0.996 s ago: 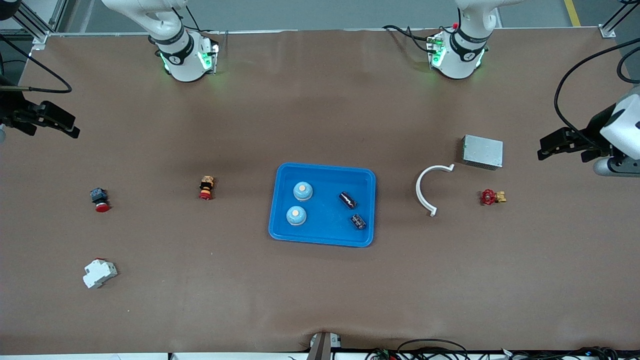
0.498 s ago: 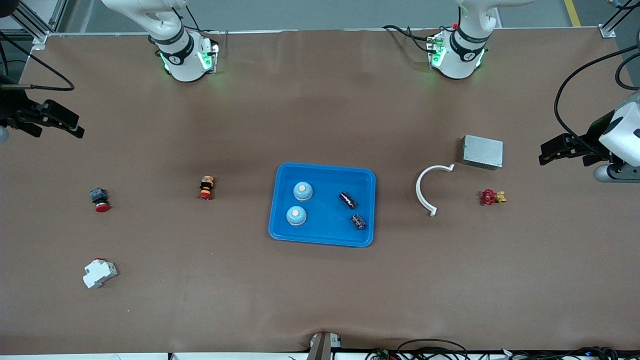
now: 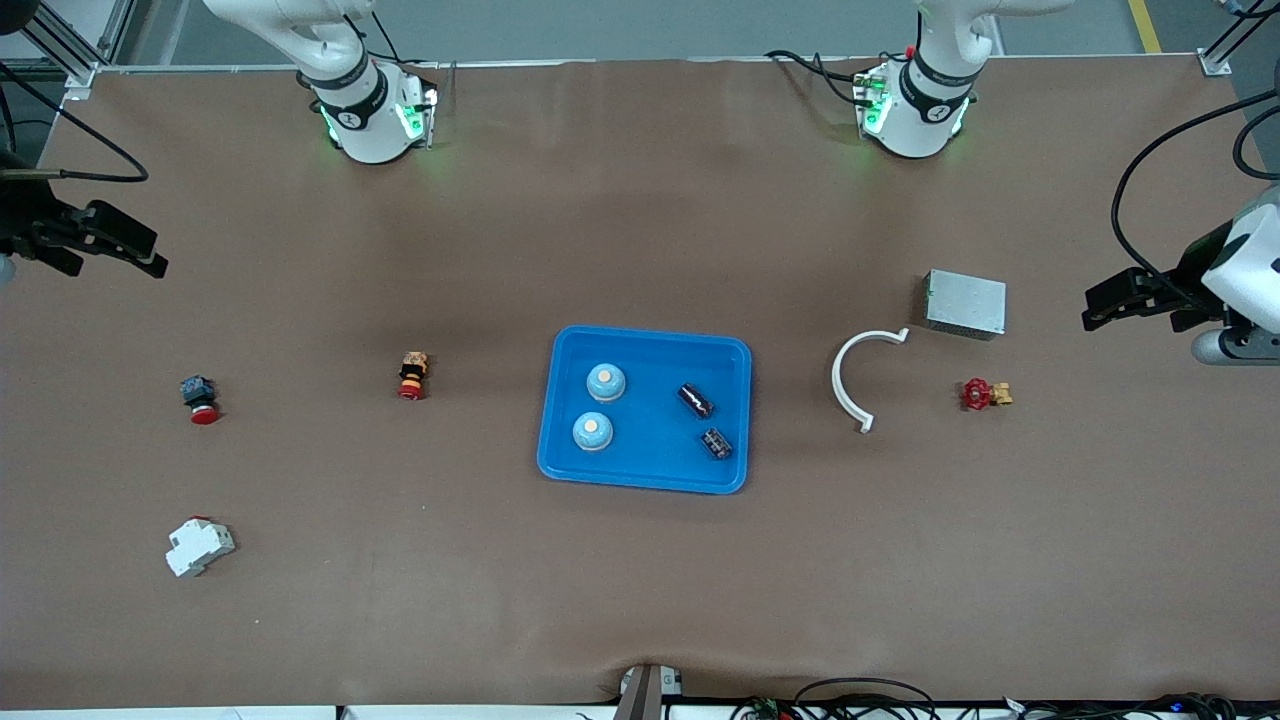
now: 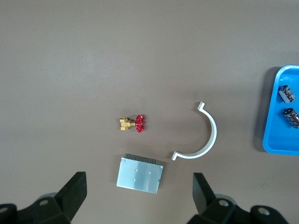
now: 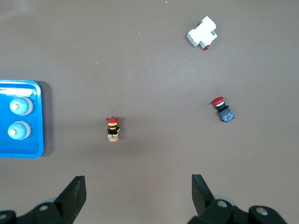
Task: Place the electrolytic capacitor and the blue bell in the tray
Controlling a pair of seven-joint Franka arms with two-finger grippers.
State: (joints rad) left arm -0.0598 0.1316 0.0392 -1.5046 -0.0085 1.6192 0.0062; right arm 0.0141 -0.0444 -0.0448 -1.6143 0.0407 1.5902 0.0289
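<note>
Both grippers hang with fingers spread wide and empty: the left gripper (image 3: 1098,308) over the table's edge at the left arm's end, the right gripper (image 3: 148,256) over the right arm's end. The blue tray (image 3: 735,352) at mid-table holds two blue bells (image 3: 605,381) and two electrolytic capacitors (image 3: 696,400).

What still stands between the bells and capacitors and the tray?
Nothing visible: both bells and both capacitors already lie in the tray. The left claw and right claw hang open over the table's ends.
</note>
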